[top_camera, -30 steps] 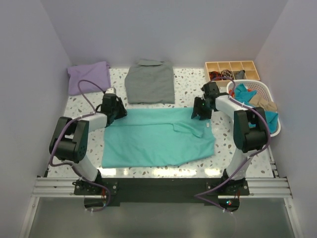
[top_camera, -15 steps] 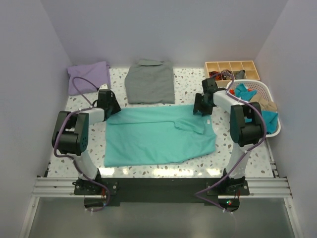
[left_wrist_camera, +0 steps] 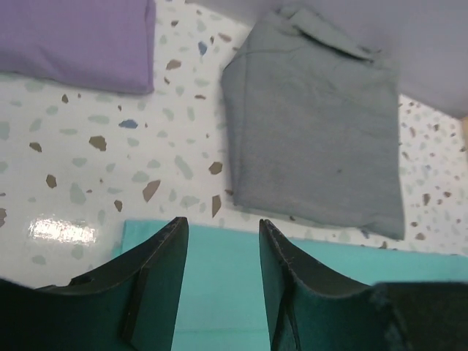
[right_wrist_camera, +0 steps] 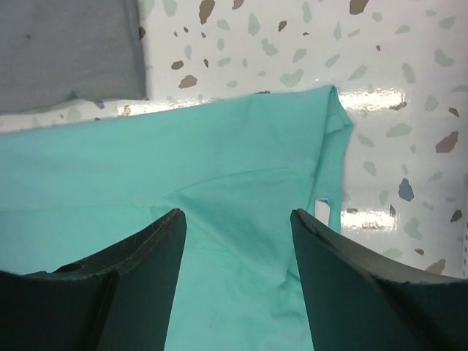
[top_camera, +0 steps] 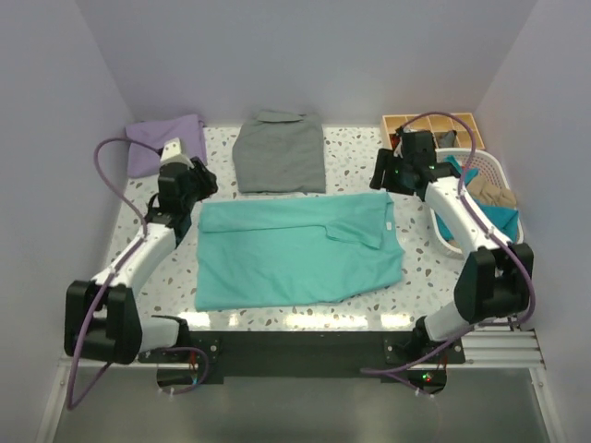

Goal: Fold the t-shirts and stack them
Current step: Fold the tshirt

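Lifted off the cloth, both arms hover at the far corners of the turquoise t-shirt (top_camera: 295,251), which lies flat mid-table with one sleeve folded inward. A bare strip of tabletop (top_camera: 349,164) separates its far edge from the folded grey shirt (top_camera: 280,152). Left gripper (left_wrist_camera: 221,238) and right gripper (right_wrist_camera: 238,219): jaws apart, empty.

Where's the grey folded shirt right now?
Top view: the grey folded shirt lies back-centre on the table, right of the purple shirt and just beyond the turquoise shirt.
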Action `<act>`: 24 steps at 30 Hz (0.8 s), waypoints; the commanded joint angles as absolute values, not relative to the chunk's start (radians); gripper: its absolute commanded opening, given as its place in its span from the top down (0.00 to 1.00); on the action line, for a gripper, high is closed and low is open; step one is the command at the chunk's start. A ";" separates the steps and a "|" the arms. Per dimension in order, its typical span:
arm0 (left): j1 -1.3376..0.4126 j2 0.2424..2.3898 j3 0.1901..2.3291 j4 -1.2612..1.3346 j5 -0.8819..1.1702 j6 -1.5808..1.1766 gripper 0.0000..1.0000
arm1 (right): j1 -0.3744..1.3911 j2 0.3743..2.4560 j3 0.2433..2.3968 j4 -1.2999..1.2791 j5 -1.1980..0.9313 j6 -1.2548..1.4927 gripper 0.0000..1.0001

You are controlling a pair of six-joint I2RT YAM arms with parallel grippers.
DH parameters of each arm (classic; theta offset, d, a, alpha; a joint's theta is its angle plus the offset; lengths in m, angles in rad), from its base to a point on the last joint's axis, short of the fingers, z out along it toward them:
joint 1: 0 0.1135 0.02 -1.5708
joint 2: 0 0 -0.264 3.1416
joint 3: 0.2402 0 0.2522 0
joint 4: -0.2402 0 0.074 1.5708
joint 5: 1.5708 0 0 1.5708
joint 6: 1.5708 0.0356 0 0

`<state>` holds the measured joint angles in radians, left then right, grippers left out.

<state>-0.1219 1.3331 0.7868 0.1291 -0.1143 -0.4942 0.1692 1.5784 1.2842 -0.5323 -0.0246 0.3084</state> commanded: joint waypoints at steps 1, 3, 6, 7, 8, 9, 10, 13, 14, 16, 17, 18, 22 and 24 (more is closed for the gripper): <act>-0.136 1.180 0.698 0.031 -0.074 -0.551 0.53 | 0.167 1.479 1.161 -0.644 -0.052 0.391 0.37; -0.150 1.096 0.645 0.014 -0.031 -0.577 0.55 | 0.176 1.378 1.068 -0.627 -0.087 0.425 0.37; -0.185 0.994 0.552 -0.060 0.017 -0.624 0.58 | 0.209 1.223 0.924 -0.655 -0.101 0.474 0.37; -0.199 0.968 0.507 -0.096 0.014 -0.644 0.58 | 0.221 1.186 0.863 -0.664 -0.094 0.504 0.37; -0.213 0.916 0.482 -0.109 0.006 -0.656 0.58 | 0.236 1.151 0.836 -0.692 -0.084 0.523 0.37; -0.236 0.890 0.435 -0.138 0.003 -0.669 0.57 | 0.264 1.070 0.809 -0.701 -0.078 0.546 0.37; -0.247 0.843 0.413 -0.156 0.000 -0.699 0.57 | 0.274 1.036 0.760 -0.704 -0.074 0.590 0.37; -0.276 0.781 0.339 -0.212 -0.049 -0.759 0.56 | 0.313 0.919 0.691 -0.736 -0.051 0.673 0.37; -0.285 0.752 0.327 -0.234 -0.063 -0.770 0.56 | 0.324 0.901 0.675 -0.758 -0.045 0.692 0.37; -0.295 0.724 0.302 -0.293 -0.089 -0.794 0.56 | 0.340 0.862 0.631 -0.767 -0.040 0.733 0.37; -0.296 0.719 0.298 -0.304 -0.094 -0.799 0.56 | 0.354 0.859 0.620 -0.784 -0.037 0.741 0.37; -0.301 0.719 0.290 -0.319 -0.097 -0.799 0.57 | 0.362 0.858 0.608 -0.785 -0.034 0.750 0.38; -0.339 0.774 0.296 -0.328 -0.146 -0.839 0.58 | 0.411 0.897 0.569 -0.787 -0.034 0.772 0.38; -0.365 0.810 0.304 -0.331 -0.170 -0.845 0.59 | 0.439 0.917 0.571 -0.782 -0.018 0.773 0.39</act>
